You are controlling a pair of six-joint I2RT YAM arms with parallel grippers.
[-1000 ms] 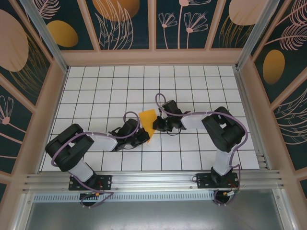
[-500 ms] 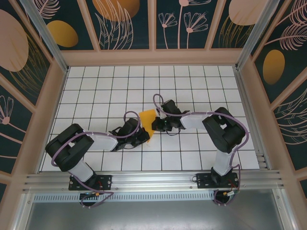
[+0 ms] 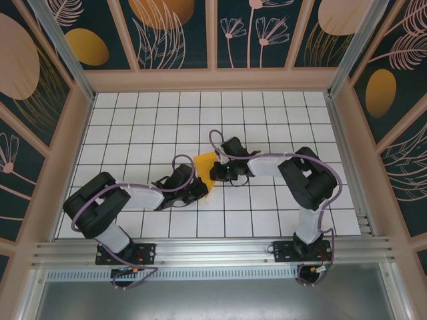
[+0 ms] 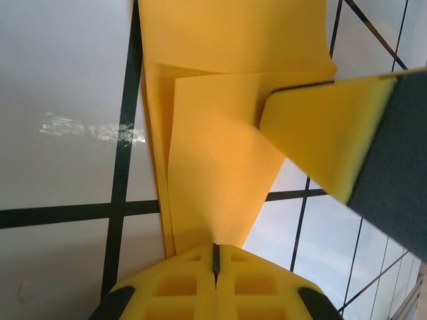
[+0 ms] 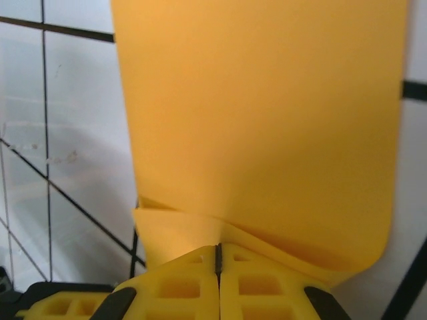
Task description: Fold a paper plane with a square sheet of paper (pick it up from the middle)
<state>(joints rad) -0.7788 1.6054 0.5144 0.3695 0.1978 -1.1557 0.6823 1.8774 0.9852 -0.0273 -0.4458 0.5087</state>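
The orange-yellow sheet of paper [image 3: 205, 165] stands folded over in layers at the middle of the table, held up between both arms. My left gripper [image 3: 202, 191] is shut on its lower edge; in the left wrist view the folded paper [image 4: 213, 160] narrows into the closed jaws of my left gripper [image 4: 215, 248]. My right gripper [image 3: 215, 175] is shut on the paper's right side. In the right wrist view the paper [image 5: 267, 113] rises broad and curved from my right gripper [image 5: 218, 248], a second layer showing at the lower left. The right gripper's yellow fingers [image 4: 327, 140] appear in the left wrist view.
The white grid table [image 3: 147, 127] is walled by patterned panels [image 3: 173, 33] on three sides, with a metal rail [image 3: 213, 252] along the near edge. Both arms bend inward and meet close together at the paper. Open tiles lie behind and to both sides.
The right wrist has shifted slightly left, toward the left gripper, with the paper still held. The left arm and the paper's place look the same.
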